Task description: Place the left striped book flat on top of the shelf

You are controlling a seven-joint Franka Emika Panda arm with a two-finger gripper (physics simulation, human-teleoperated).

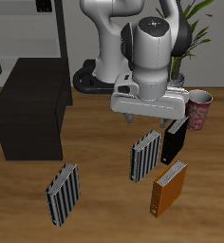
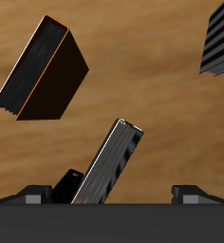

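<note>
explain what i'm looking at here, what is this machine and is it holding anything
It is a simulated robot arm at a wooden table. One picture looks at it from the front and above; the other comes from a camera at its wrist, looking down between the jaws. The jaws are open and hold nothing; they hang above the striped book beside the black one, which stands on edge. Also on the table: a second striped book, an orange book, a black book, a pink mug and the low black shelf.
</note>
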